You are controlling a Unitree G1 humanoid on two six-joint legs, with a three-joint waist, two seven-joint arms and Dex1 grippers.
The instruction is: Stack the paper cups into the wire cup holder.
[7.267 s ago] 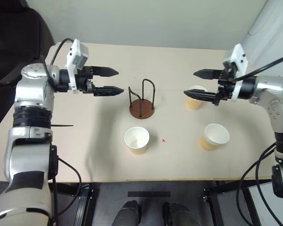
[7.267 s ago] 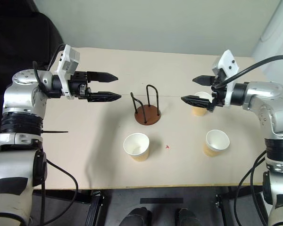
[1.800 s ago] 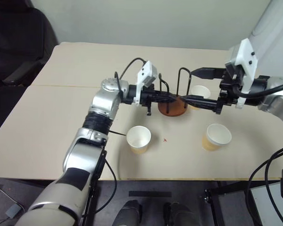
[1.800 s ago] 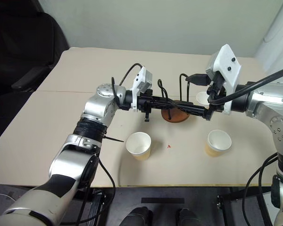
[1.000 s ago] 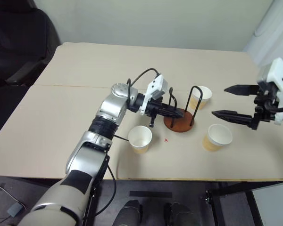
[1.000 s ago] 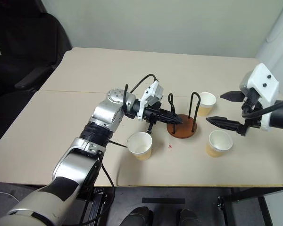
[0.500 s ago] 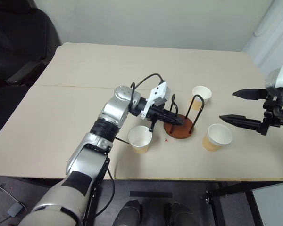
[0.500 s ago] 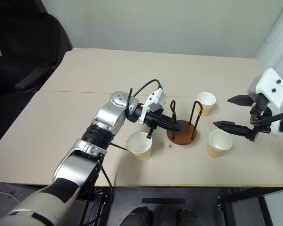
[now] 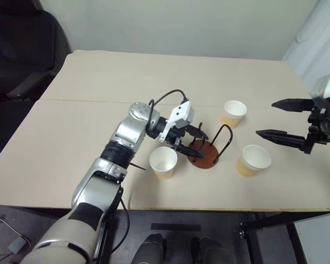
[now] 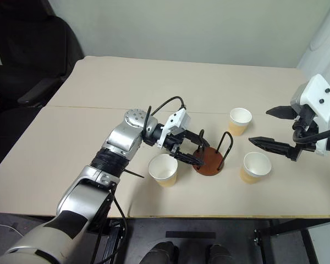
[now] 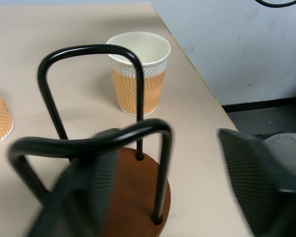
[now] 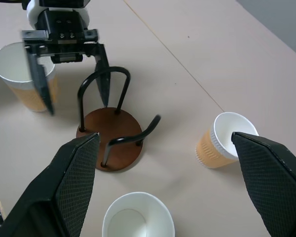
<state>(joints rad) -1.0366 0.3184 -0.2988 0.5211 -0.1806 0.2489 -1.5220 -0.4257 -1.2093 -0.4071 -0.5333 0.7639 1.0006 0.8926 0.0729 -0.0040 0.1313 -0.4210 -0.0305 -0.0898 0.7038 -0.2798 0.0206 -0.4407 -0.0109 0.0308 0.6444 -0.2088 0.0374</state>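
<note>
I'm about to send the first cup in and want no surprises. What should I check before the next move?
1. The holder stands on its base: ok.
2. The holder has no cup in it: ok.
3. The left cup, far cup and right cup are upright, mouths up: ok.
4. The left gripper is open: ok.
5. The left gripper is clear of the holder: not ok, it straddles a wire loop.
6. The right gripper is open and empty: ok.
</note>
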